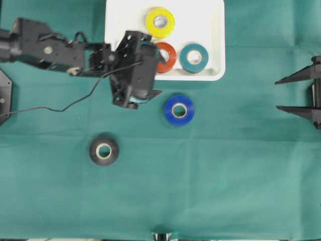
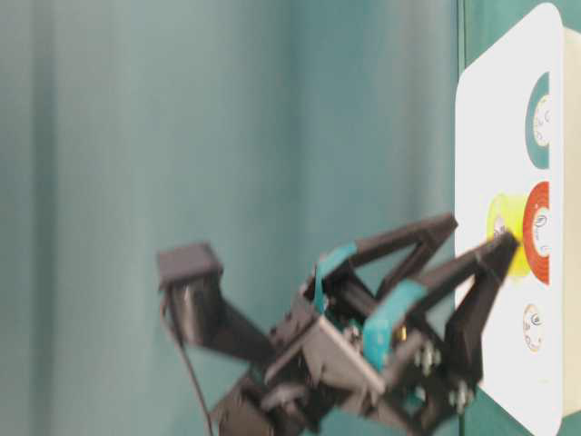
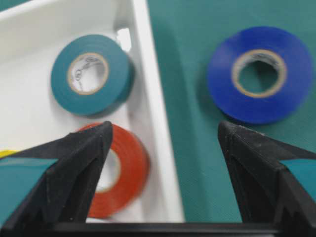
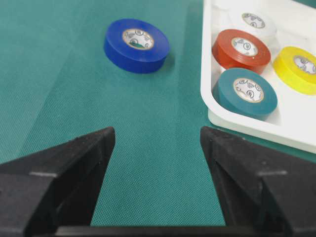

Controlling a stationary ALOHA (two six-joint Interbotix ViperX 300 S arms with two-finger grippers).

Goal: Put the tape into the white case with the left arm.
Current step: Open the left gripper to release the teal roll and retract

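4 tape rolls in white case [image 1: 115, 30]; 2 on cloth [image 1: 225, 175].

A green cloth [image 1: 225, 175] covers the whole table, lying mostly flat with faint creases. A thin black cable [image 1: 75, 103] trails loosely across its left part, curving down toward the left edge.

occluded: red tape [image 1: 167, 56] partly under left arm [image 1: 75, 52] | white roll [image 4: 253, 22] perhaps blurred
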